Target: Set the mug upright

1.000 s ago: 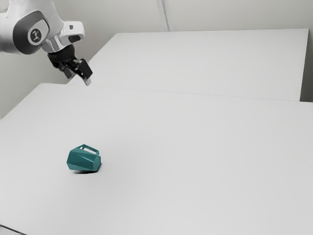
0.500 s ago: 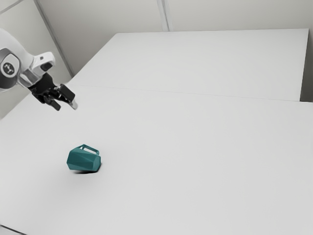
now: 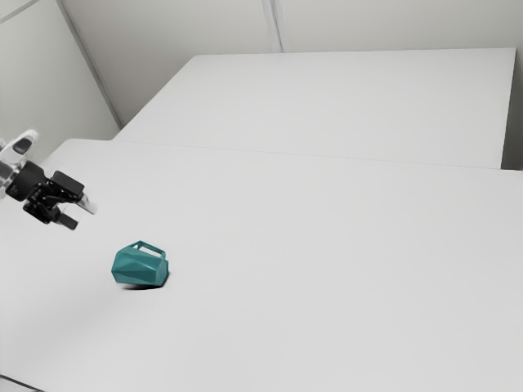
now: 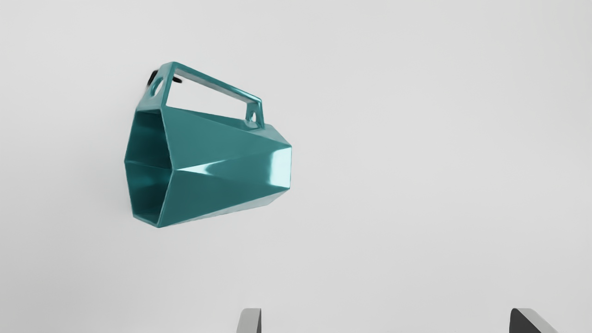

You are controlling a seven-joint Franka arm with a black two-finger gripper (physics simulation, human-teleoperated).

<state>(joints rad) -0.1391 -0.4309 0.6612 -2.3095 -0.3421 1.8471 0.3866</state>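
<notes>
Approach toppled mug | gripper spread wide, empty | best centred over it first, then lowered slowly, straddling squarely, avoiding handle

Ok so I counted one mug with one handle, and at least one table. Also one arm, one gripper and two fingers.
</notes>
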